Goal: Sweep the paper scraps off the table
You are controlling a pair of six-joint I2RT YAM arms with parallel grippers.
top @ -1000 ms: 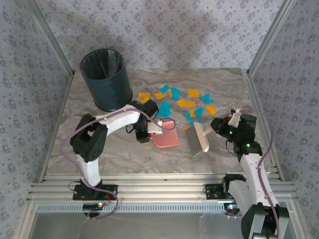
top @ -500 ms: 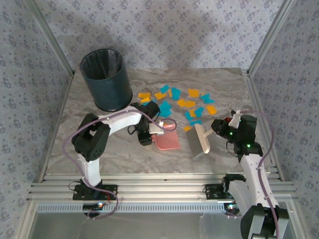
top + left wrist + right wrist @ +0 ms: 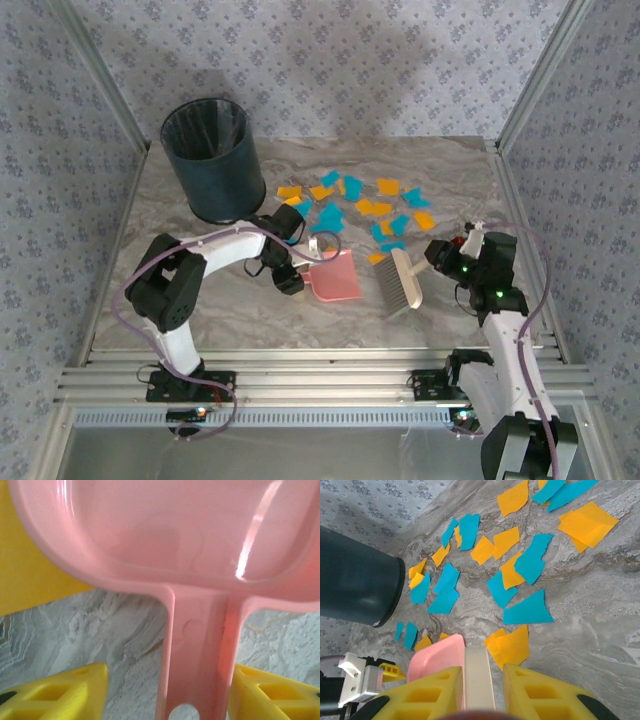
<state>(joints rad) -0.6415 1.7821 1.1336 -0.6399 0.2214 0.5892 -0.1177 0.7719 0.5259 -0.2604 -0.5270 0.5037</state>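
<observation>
Presently closes the left claw on the pink dustpan's handle, fingers still open either side, mouth turned toward the brush (image 3: 400, 280). Clamps that brush's pale handle snugly in the right claw (image 3: 441, 256). Holds only the brush, with the dustpan beside it, probably to rake litter from one into the other. Finds the paper scraps (image 3: 330, 218) strewn over the far middle of the table (image 3: 230, 310), nearest orange bit just beside the brush. Leaves bare stone toward the arms for a pull; meets the dark bin (image 3: 210, 160) close on the left and the rail (image 3: 510, 190) near on the right.
</observation>
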